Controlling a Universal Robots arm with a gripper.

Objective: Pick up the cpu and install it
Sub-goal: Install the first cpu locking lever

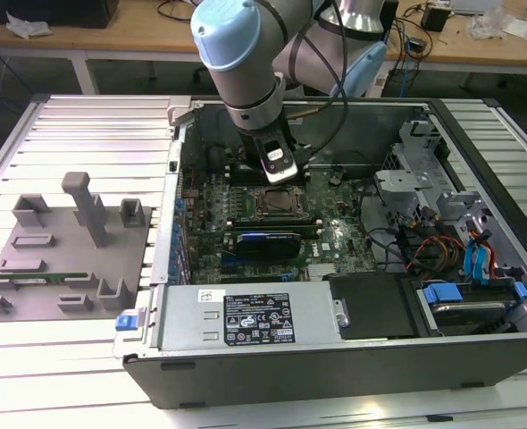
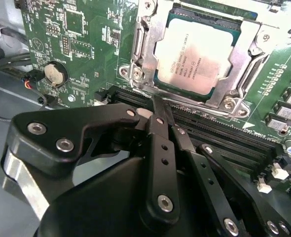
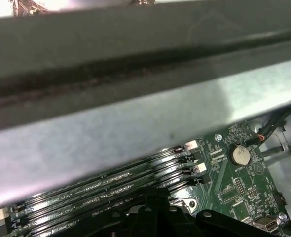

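cpu (image 2: 197,57) already seated in socket (image 2: 251,47). Gripper (image 2: 158,106) fingers pressed together, empty, just beside it. Chip looks light, rigid, fragile underneath: hold edges only.

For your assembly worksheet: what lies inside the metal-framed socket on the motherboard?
The cpu lies flat inside the socket, silvery top up, with the metal frame around its edges. The contacts beneath it are covered. The gripper sits beside the socket, holding nothing.
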